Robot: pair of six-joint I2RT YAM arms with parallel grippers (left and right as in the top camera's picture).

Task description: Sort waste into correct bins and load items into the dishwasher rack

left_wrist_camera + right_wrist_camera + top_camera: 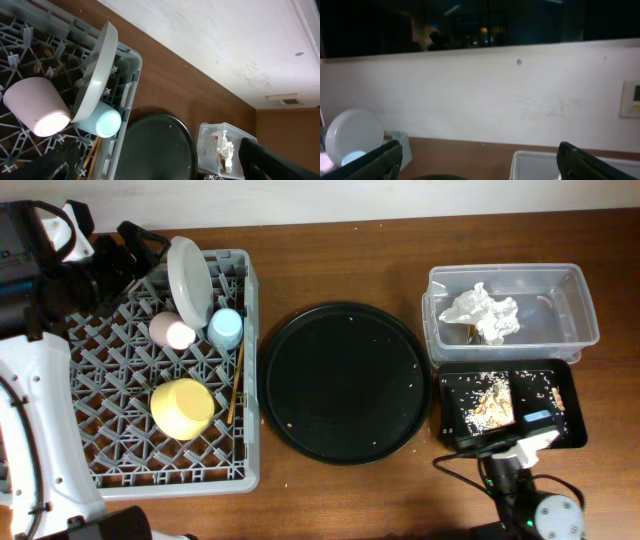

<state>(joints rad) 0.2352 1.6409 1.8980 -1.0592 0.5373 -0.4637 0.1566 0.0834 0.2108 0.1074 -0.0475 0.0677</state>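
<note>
One plate (pixel 188 275) upright in the rack (pixel 252 360), just beside left gripper (pixel 146 252).

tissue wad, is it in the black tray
No, the tissue wad lies in the clear tub.

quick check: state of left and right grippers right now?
Left gripper: open, fingers wide apart, holding nothing.
Right gripper: open, fingers wide apart, holding nothing.

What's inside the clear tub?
The tub holds a crumpled tissue wad, with a small brownish bit at its lower edge. Anything beneath the wad is covered.
</note>
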